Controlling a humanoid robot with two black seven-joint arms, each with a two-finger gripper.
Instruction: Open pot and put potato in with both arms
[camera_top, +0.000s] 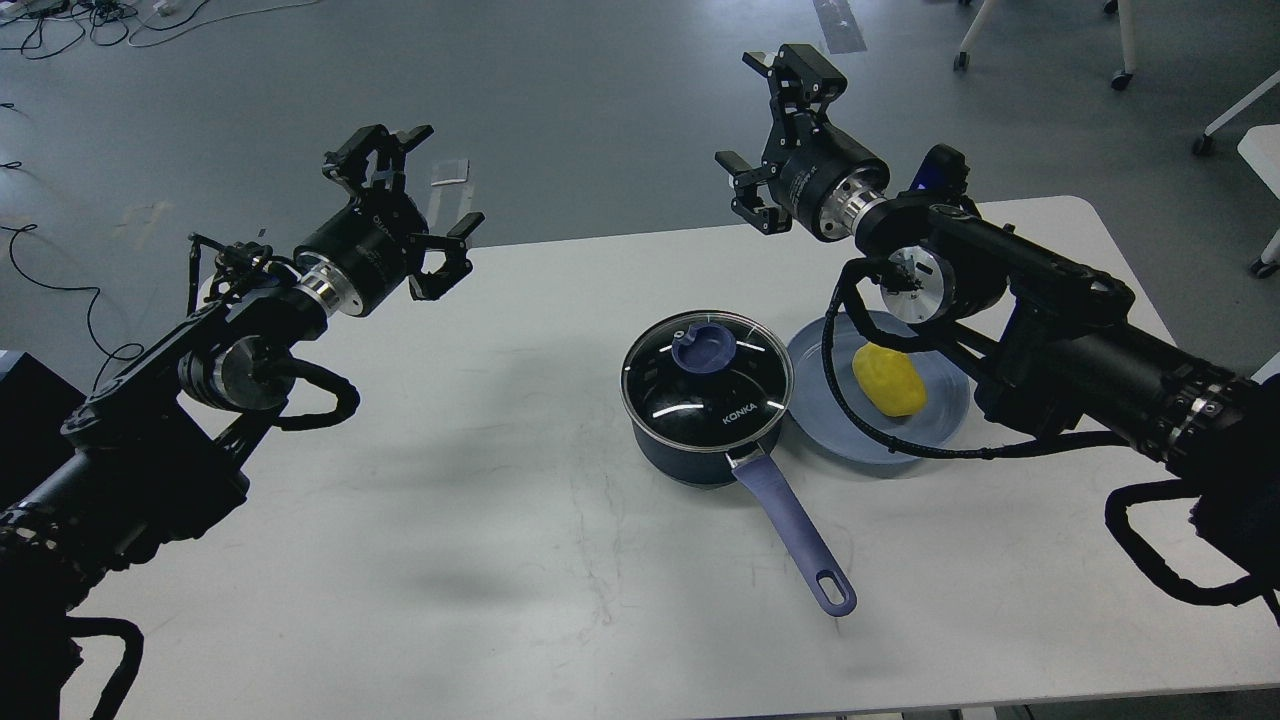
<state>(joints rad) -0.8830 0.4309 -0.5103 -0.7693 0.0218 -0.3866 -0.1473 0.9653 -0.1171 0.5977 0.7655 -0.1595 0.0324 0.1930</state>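
Nothing begun: both jaws, left gripper (418, 205) and right gripper (768, 130), hang spread wide and empty, so next the round glass lid (707, 366) must come off the dark navy saucepan (690, 455), the yellow oval potato (889, 380) waiting at its 3 o'clock.

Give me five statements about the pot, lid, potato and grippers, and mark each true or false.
1. The lid sits on the pot. True.
2. The potato is inside the pot. False: it lies on the plate to the right of the pot.
3. The left gripper holds the lid's knob. False: it is raised far to the left, open and empty.
4. The right gripper is open, its fingers spread, holding nothing. True.
5. The pot's handle points toward the near edge of the table. True.
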